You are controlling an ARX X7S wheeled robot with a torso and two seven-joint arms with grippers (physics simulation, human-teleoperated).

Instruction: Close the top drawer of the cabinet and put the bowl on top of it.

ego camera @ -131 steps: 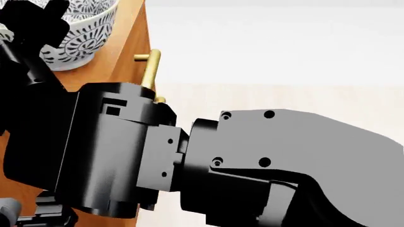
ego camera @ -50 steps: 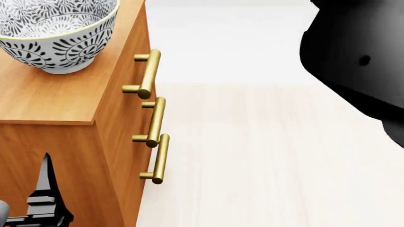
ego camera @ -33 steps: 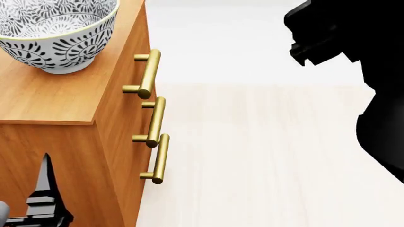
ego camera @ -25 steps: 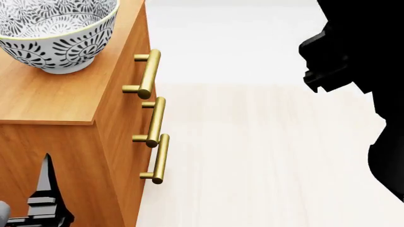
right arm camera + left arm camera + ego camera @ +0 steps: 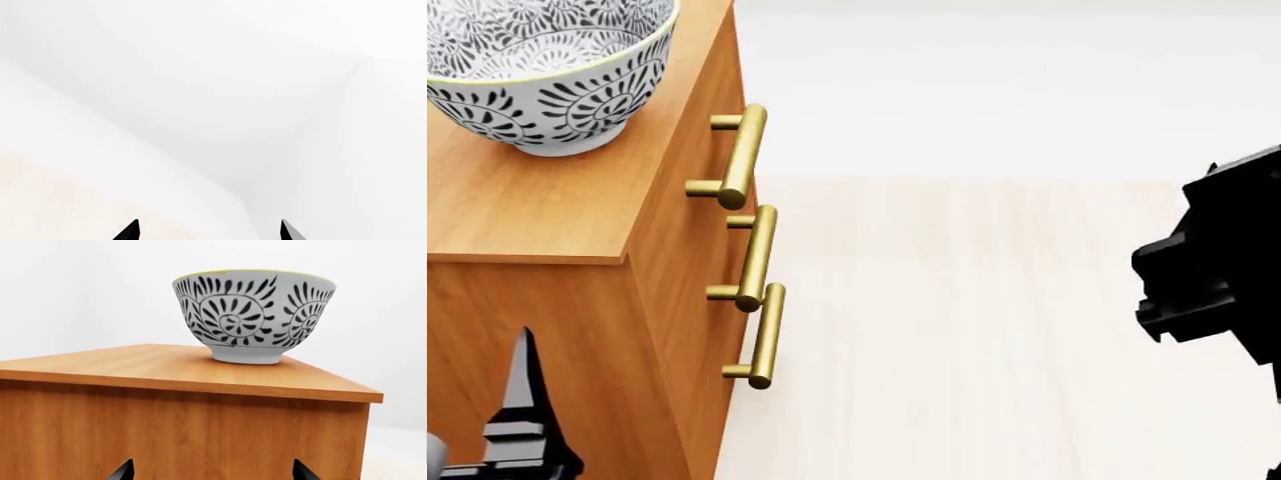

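The bowl [image 5: 541,70], white with a dark floral pattern, stands upright on the flat top of the cabinet [image 5: 547,215]. The left wrist view shows the bowl [image 5: 253,315] alone on the cabinet [image 5: 187,430], touched by nothing. The top drawer [image 5: 698,130] lies flush with the two fronts below, its brass handle [image 5: 742,155] in line with theirs. My left gripper [image 5: 213,474] is open beside the cabinet's side wall, below the top; one finger [image 5: 523,390] shows in the head view. My right gripper [image 5: 208,232] is open and empty, facing white wall and floor.
Pale wood floor [image 5: 961,330] stretches to the right of the cabinet up to a white wall. My right arm [image 5: 1221,260] hangs at the right edge of the head view, well away from the handles. Two lower drawer handles [image 5: 755,260] jut out from the cabinet front.
My right arm has drawn back from in front of the cabinet and dropped from the upper right to the middle right edge. Bowl, cabinet and left gripper have stayed put.
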